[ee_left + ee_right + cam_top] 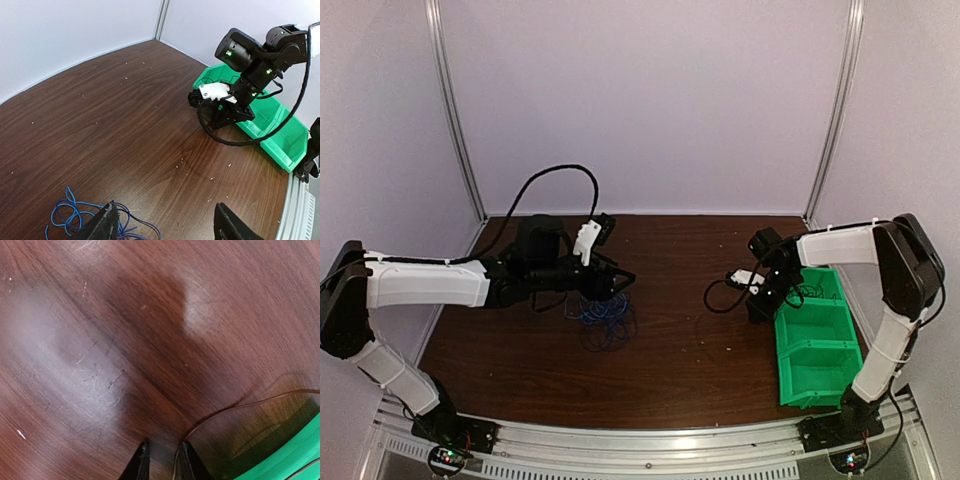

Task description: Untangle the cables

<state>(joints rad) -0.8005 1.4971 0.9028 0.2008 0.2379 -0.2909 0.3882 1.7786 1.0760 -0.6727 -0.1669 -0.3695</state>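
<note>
Cables (603, 322) lie under the wide-open left gripper (618, 283); the right gripper (161, 457) is nearly closed, grip unclear.

The left fingers (102, 222) gape; the right fingers (140, 462) nearly touch.

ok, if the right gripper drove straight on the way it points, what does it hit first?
Most likely bare table, ahead of the right gripper. A thin dark wire ends beside one finger and might be brushed; the green bin sits aside.

Thin blue cables (605, 322) lie loosely looped, left of centre.
</note>
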